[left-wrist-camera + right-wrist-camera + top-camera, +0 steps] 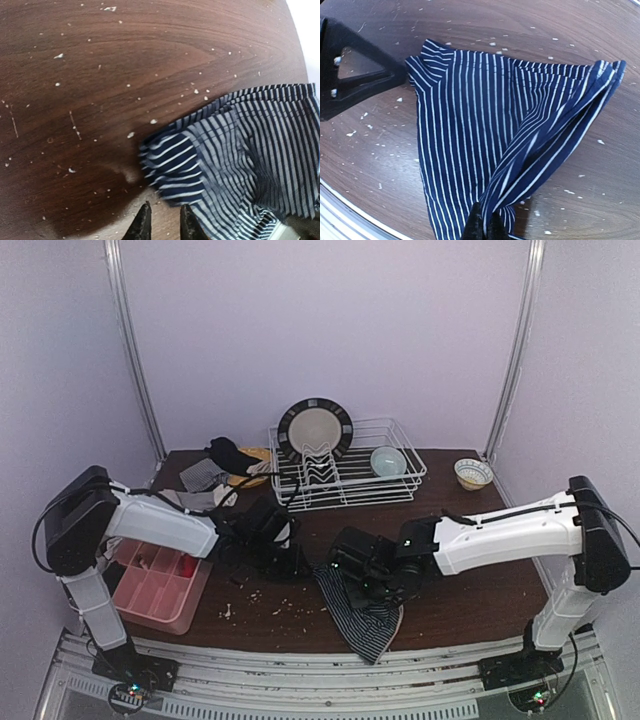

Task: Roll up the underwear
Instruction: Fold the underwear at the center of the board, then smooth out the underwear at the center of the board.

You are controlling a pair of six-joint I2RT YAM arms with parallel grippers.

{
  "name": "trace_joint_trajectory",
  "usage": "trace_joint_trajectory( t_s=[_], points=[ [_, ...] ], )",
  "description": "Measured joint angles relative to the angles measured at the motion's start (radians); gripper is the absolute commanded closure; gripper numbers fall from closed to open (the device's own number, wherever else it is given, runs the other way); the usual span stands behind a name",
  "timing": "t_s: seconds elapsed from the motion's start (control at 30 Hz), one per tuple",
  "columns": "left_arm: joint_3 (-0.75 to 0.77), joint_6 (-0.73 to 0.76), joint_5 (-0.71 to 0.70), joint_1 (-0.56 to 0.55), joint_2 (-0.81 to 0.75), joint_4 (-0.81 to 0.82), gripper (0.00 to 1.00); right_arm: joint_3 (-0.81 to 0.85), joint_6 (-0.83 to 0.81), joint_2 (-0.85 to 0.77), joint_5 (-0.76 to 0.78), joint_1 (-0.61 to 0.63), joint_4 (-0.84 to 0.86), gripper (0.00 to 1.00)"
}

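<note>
Dark blue-and-white striped underwear (362,625) lies spread on the brown table, its lower part hanging over the front edge. In the right wrist view my right gripper (484,228) is shut on a raised fold of this striped underwear (470,120). My left gripper (164,224) hovers low at the cloth's left corner (172,165), jaws slightly apart with only bare table between them. From above, the left gripper (290,558) sits just left of the right gripper (368,588). More grey and black underwear (215,472) lies piled at the back left.
A pink compartment tray (150,590) with something red in one cell sits at the front left. A white wire dish rack (350,475) with a plate (315,428) and a bowl (388,460) stands at the back. Another small bowl (472,473) rests at the back right. Crumbs dot the table.
</note>
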Motion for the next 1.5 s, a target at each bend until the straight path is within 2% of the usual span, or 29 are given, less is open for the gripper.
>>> trace_joint_trajectory(
  t_s=[0.37, 0.73, 0.83, 1.1, 1.37, 1.5],
  points=[
    [0.000, -0.017, 0.031, -0.001, 0.036, 0.042, 0.92, 0.086, -0.016, 0.150, -0.053, 0.059, 0.017, 0.95],
    [-0.003, -0.032, 0.039, -0.001, 0.084, 0.084, 0.97, 0.096, -0.033, 0.185, -0.127, 0.073, 0.065, 0.74],
    [-0.014, -0.032, 0.037, -0.001, 0.081, 0.095, 0.96, 0.079, -0.031, 0.187, -0.149, 0.073, 0.100, 0.67],
    [-0.098, -0.035, 0.005, -0.002, -0.015, 0.072, 0.78, 0.024, -0.029, 0.186, -0.216, 0.073, 0.182, 0.51],
    [-0.134, -0.025, -0.052, -0.002, -0.195, -0.020, 0.77, 0.012, -0.037, 0.051, -0.236, 0.073, 0.195, 0.27],
    [-0.133, -0.017, -0.085, -0.002, -0.254, -0.055, 0.78, 0.012, -0.055, -0.057, -0.227, 0.073, 0.190, 0.25]
  ],
)
